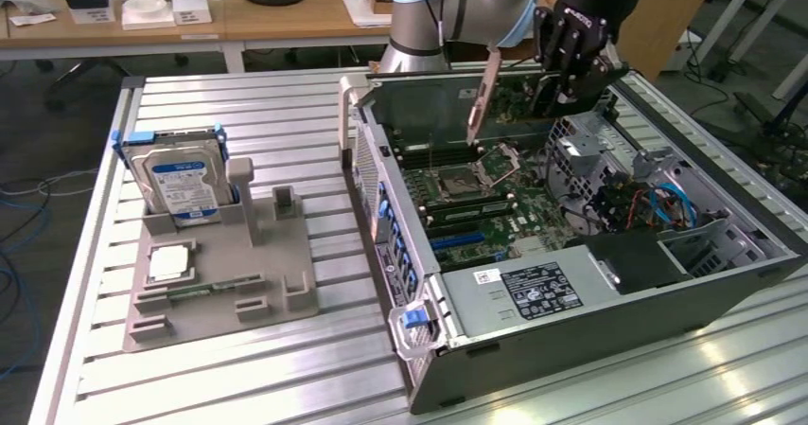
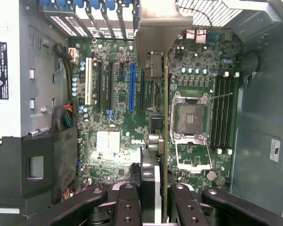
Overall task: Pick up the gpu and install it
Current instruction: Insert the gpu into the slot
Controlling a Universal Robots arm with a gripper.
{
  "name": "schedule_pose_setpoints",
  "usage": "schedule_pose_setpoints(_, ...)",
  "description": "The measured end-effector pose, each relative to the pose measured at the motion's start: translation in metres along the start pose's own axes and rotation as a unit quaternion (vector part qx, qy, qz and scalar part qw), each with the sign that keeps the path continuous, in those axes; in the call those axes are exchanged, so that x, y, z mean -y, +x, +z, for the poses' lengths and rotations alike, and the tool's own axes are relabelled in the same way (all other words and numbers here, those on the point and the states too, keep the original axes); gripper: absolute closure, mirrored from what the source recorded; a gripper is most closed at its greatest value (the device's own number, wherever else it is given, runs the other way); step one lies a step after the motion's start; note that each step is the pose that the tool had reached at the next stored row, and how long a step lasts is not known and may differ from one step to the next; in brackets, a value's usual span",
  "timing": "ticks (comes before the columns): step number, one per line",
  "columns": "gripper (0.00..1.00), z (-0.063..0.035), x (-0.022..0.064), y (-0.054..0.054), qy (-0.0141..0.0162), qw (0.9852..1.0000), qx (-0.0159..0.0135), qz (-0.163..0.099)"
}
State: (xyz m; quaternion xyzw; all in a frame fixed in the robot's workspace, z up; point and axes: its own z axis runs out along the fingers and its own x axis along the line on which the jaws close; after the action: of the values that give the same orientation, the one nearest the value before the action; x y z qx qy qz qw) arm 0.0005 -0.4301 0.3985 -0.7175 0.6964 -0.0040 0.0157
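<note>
The gripper (image 1: pixel 570 61) clamps the gpu (image 1: pixel 482 98) edge-on above the open computer case (image 1: pixel 707 297), its motherboard (image 2: pixel 118 117) below; a hard drive (image 1: pixel 181 181) stands at nine o'clock.

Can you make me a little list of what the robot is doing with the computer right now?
Hand: shut on the green card, up over the open computer
Green card: held on edge above the main board, not plugged in yet
Computer case: lying on its side, cover off
Main board: green, with long slots and an empty square chip socket
Gray tray: on the table at the exterior view's left
Hard drive: standing upright in the tray
</note>
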Motion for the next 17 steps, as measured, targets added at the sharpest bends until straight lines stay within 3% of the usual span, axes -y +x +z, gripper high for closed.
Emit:
schedule_pose_setpoints(11,0.72,0.001,0.0,0.0001,0.0057,0.9999,0.0002,-0.014)
schedule_pose_setpoints(17,0.72,0.0017,-0.0001,0.0001,0.0072,0.9997,0.0005,-0.024)
